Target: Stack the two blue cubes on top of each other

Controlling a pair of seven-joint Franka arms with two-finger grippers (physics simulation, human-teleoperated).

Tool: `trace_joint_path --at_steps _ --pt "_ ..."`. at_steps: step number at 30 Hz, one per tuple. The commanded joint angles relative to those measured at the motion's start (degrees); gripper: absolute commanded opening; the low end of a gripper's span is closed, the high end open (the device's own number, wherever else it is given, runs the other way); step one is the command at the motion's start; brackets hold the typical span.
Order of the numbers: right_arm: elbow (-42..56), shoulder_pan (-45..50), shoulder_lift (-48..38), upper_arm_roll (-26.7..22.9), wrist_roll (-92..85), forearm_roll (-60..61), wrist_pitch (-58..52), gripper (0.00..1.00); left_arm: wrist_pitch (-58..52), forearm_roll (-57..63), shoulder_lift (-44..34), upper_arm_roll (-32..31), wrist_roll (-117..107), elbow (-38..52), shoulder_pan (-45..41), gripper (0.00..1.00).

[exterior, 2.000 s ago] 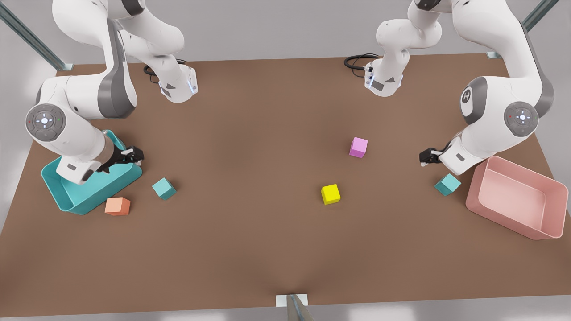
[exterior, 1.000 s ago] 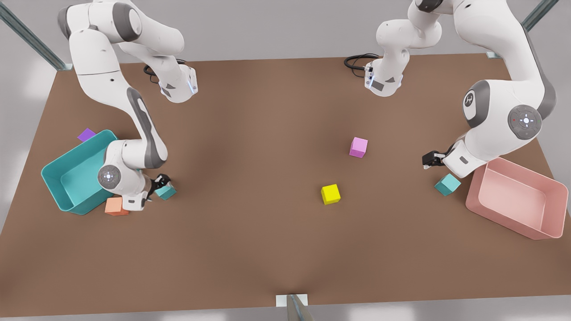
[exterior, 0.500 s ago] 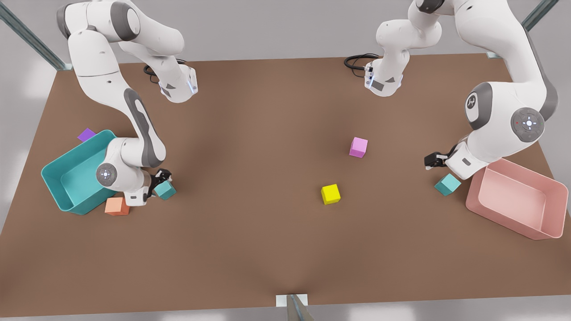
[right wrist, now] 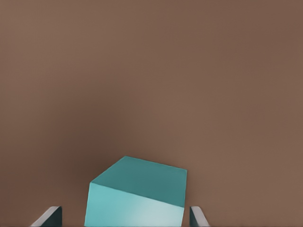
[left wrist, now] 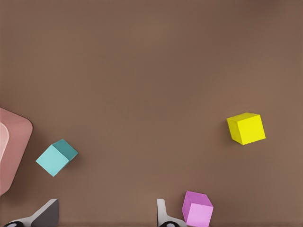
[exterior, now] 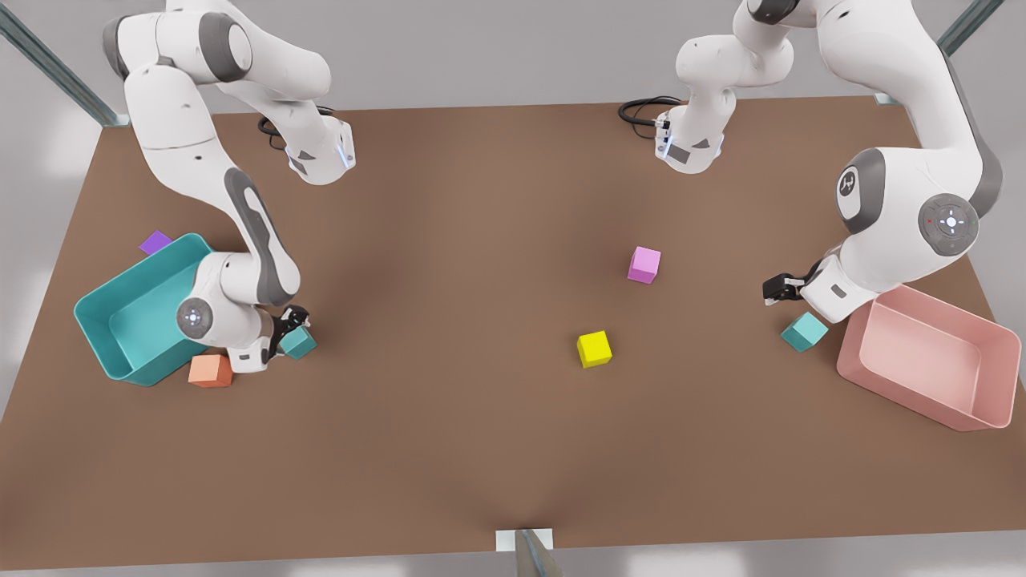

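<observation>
One blue cube [exterior: 298, 343] lies on the table at the front view's left, just off the teal bin. My right gripper [exterior: 290, 327] is down over it and open. In the right wrist view the cube [right wrist: 137, 198] sits between the two fingertips [right wrist: 52, 215] with a small gap on each side. The other blue cube [exterior: 804, 332] rests at the front view's right beside the pink bin; the left wrist view shows that cube [left wrist: 56, 157] too. My left gripper [exterior: 776, 290] hovers open a little behind it, holding nothing.
A teal bin [exterior: 94, 340] stands at the front view's left with an orange cube [exterior: 211, 371] against its front and a purple cube [exterior: 155, 242] behind it. A pink bin [exterior: 898, 397] stands at the right. A pink cube [exterior: 644, 264] and a yellow cube [exterior: 594, 349] lie mid-table.
My right arm swung from over the teal bin to the blue cube beside it and settled its fingers around it. The left gripper drifted slightly toward the pink bin. No cube has moved.
</observation>
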Motion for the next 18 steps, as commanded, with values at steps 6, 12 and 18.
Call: trace_joint_path --at_steps 6,12,18 --pt "-0.43 -0.09 1.99 -0.11 -3.55 0.01 3.04 1.00 -0.02 0.02 0.03 -0.01 -0.02 0.03 -0.05 1.00" --pt "-0.43 -0.09 2.78 -0.19 -3.46 0.01 3.75 0.70 -0.11 0.02 0.03 -0.01 -0.02 0.03 0.04 1.00" --pt "0.45 -0.09 3.48 -0.02 -2.94 0.36 3.57 0.54 -0.20 0.02 0.46 -0.10 -0.19 0.20 0.13 1.00"
